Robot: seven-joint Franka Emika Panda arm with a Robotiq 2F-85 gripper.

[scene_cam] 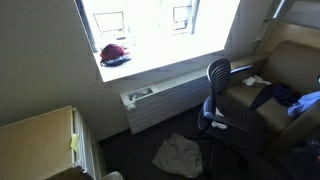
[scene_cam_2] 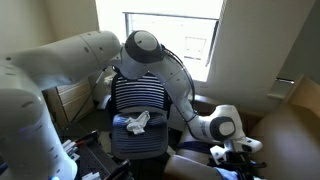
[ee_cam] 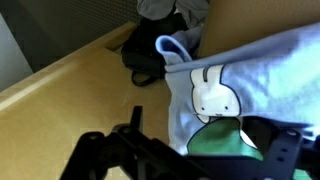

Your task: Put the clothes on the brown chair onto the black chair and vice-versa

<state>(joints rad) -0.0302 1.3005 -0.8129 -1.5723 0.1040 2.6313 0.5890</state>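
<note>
Two fingers (ee_cam: 100, 160) hang wide apart over the shirt (ee_cam: 235, 85) on the brown chair (ee_cam: 70, 100), poised for pickup; next likely: lower, pinch it, carry to the black chair (scene_cam: 218, 76).

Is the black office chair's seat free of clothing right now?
No, a small white garment lies crumpled on the black chair, on its seat, in an exterior view.
</note>
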